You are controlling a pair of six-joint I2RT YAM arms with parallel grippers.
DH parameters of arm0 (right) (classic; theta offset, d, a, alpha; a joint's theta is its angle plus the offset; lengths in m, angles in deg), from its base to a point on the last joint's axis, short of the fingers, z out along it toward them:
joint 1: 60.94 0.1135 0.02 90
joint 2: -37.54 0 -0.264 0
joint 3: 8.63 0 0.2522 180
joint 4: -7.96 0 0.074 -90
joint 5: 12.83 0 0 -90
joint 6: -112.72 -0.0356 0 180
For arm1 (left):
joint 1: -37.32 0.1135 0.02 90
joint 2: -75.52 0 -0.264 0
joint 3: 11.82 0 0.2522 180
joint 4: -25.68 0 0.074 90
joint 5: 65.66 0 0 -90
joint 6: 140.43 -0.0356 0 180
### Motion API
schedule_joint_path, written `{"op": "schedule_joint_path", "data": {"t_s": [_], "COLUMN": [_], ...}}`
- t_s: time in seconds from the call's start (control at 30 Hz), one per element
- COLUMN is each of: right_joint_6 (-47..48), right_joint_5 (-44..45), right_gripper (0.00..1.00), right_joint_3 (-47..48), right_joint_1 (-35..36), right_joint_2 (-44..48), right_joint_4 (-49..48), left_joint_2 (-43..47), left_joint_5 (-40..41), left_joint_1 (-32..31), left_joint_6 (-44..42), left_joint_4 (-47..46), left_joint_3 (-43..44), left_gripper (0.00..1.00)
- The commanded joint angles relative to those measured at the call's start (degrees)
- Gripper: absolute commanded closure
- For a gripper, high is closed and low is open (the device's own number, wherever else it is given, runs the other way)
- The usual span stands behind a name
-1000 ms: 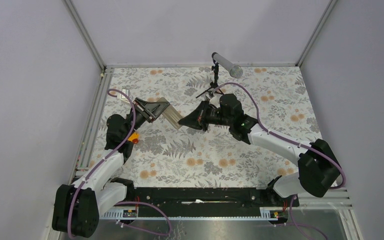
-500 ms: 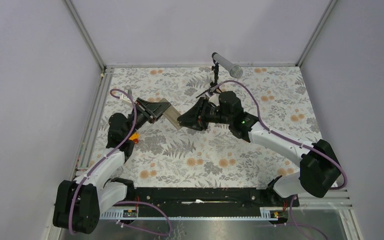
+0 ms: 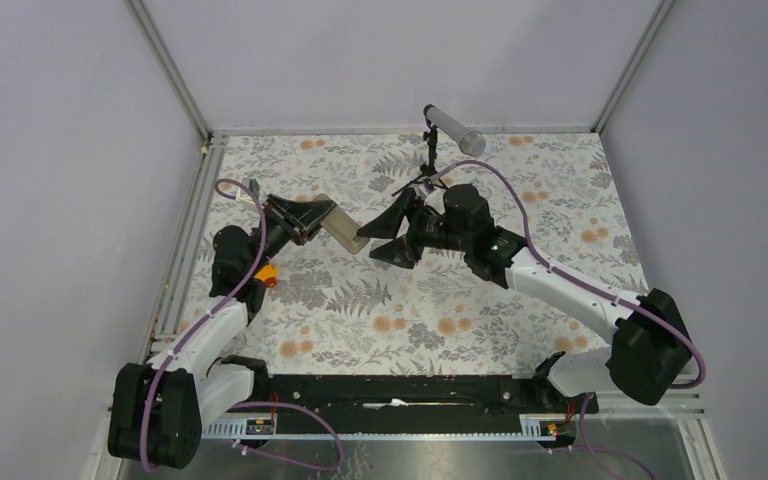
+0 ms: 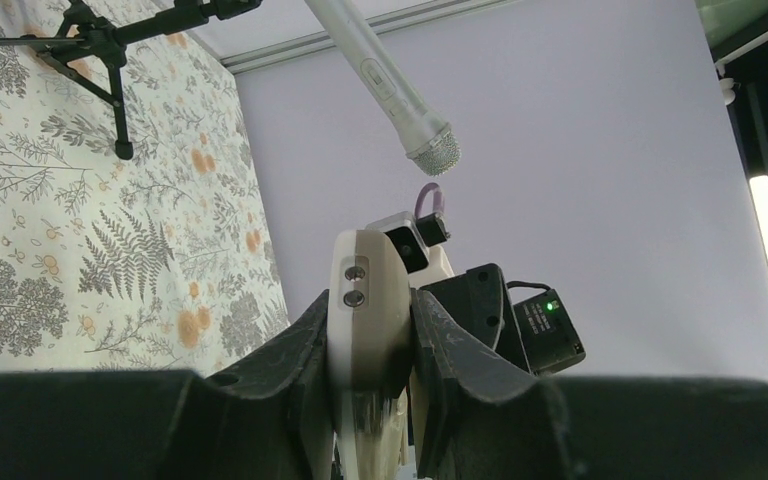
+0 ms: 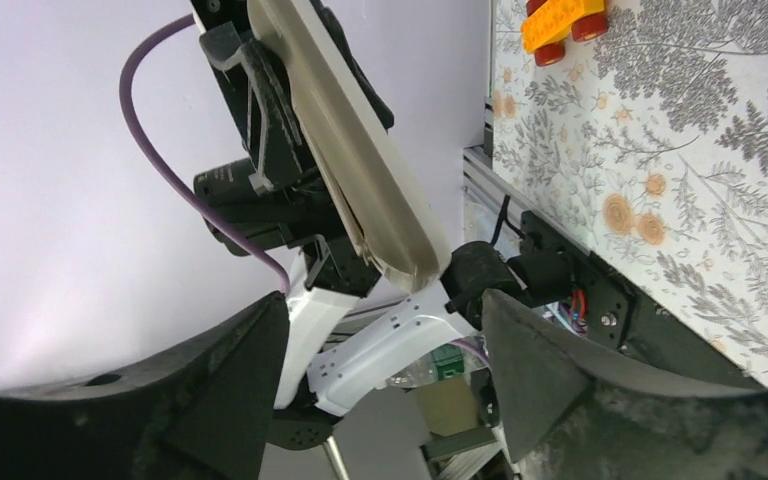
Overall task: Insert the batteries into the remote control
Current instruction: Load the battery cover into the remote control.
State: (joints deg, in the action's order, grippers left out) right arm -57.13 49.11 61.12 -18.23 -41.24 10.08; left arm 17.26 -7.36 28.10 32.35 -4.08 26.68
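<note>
Over the floral tabletop [image 3: 560,190], the left jaws are clamping the remote control [image 3: 343,228] aloft, its tip pointing toward the right jaws, which are standing apart; an orange toy car [image 3: 266,273] is lying near the left jaws.

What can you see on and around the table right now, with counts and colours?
remote control: one, beige-grey back showing, held above the table by the left gripper
toy car: one, orange with red wheels, left side of the mat, beside the left arm
microphone: one, silver-grey, on the stand at the far edge
stand: one, black tripod, far centre of the mat
mat: one, grey and orange floral, covering the table
batteries: none visible in any view
left gripper: one, black, shut on the remote control
right gripper: one, black, open, facing the remote control's free end
</note>
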Motion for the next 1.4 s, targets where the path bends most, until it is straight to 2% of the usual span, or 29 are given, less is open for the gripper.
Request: {"op": "schedule_joint_path", "data": {"t_s": [0.0, 0.1, 0.23, 0.3, 0.4, 0.5, 0.6, 0.73, 0.93, 1.07, 1.13, 1.37], "right_joint_6": [3.98, 5.91, 7.86, 8.28, 8.71, 9.35, 10.16, 11.08, 9.25, 9.46, 9.79, 12.52], "right_joint_5": [2.90, 3.61, 3.20, 2.74, 1.74, 0.99, 0.70, 0.50, 1.06, -0.03, -2.09, -4.46], "right_gripper": [0.17, 0.10, 0.07, 0.10, 0.25, 0.34, 0.36, 0.29, 0.10, 0.07, 0.11, 0.36], "right_joint_3": [-0.87, 0.10, 3.17, 3.93, 4.40, 4.28, 4.07, 3.54, 0.11, 0.06, 0.71, 2.88], "right_joint_1": [0.16, 0.13, 0.16, 0.12, 0.21, 0.22, 0.27, 0.44, 0.47, 0.45, 0.50, 1.48], "right_joint_2": [4.42, 3.88, 0.99, -0.46, -1.91, -2.49, -2.53, -1.95, 0.23, 0.05, -1.40, -4.28], "right_joint_4": [-0.08, -1.19, -1.21, -1.61, -2.37, -2.86, -2.56, -3.79, -11.45, -13.42, -13.86, -12.00], "left_joint_2": [1.48, 1.87, 2.86, 3.33, 4.11, 5.00, 5.34, 5.48, 5.70, 5.46, 5.29, 5.09], "left_joint_5": [-1.56, -2.06, -2.89, -3.17, -3.41, -3.60, -4.03, -4.33, -4.60, -4.77, -5.06, -5.51], "left_joint_1": [0.60, 0.54, 0.52, 0.51, 0.56, 0.47, 0.42, 0.42, 0.42, 0.41, 0.35, 0.34], "left_joint_6": [2.44, 3.52, 5.02, 5.38, 5.78, 5.73, 6.06, 5.61, 2.86, 2.46, 2.56, 3.14], "left_joint_4": [-3.37, -3.10, -3.05, -2.78, -2.22, -0.86, -0.33, 1.16, 5.91, 6.65, 6.62, 6.88], "left_joint_3": [2.33, 2.43, 2.24, 2.30, 2.42, 2.89, 3.42, 4.37, 5.88, 6.27, 6.69, 8.07], "left_gripper": [1.00, 1.00, 1.00, 1.00, 1.00, 1.00, 1.00, 1.00, 1.00, 1.00, 1.00, 1.00]}}
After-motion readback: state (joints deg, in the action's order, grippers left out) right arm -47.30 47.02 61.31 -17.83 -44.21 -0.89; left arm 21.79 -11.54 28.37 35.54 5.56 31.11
